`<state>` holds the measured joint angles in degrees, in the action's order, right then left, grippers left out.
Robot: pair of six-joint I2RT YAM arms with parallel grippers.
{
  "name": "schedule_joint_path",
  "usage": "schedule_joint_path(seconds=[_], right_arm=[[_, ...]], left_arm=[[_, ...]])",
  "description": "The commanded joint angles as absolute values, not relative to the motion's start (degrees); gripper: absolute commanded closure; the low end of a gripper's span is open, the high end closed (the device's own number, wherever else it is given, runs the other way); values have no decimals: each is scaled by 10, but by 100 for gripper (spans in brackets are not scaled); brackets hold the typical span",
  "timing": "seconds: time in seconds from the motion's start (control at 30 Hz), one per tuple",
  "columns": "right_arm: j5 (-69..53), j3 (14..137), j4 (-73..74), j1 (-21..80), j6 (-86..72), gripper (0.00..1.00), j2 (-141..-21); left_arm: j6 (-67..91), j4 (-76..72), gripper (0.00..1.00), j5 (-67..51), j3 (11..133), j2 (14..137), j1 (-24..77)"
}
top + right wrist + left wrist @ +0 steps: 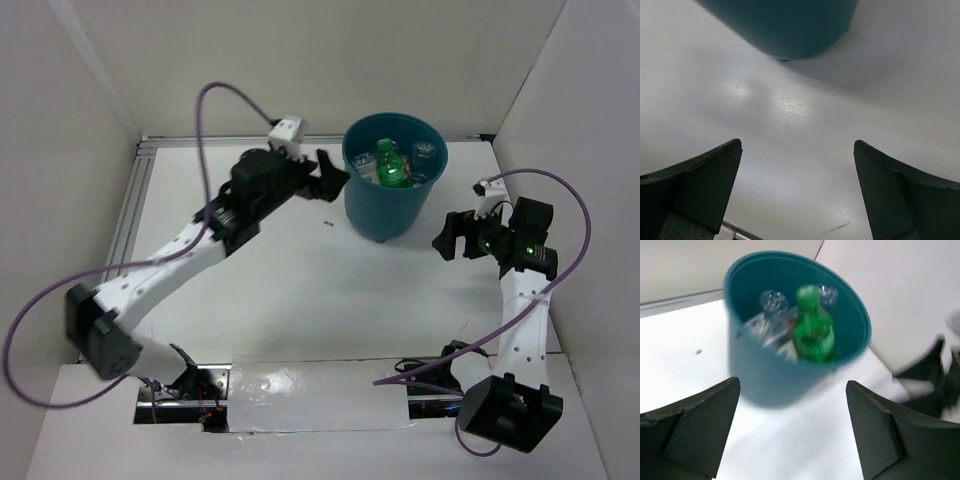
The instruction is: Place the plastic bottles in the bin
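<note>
Bottles (390, 166) (one green) — inside bin (384, 212)

Outstretched left arm, left gripper (330, 177) jaws wide apart; folded right arm, right gripper (450, 240) jaws wide apart

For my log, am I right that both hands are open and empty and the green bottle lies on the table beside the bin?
Not quite: the green bottle is inside the bin, not beside it, as the left wrist view shows. The left hand and right hand are indeed open and empty.
</note>
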<state>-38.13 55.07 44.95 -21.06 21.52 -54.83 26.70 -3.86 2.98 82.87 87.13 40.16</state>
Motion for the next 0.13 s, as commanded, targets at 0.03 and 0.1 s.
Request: schedule_joint_path(seconds=[0.03,0.1], right_arm=[[-262,562,346,-214,114,0,-531],[-234,556,317,-214,99,0,-516]], left_arm=[[206,-36,0,22,646,711,388],[206,-16,0,31,590,642,369]])
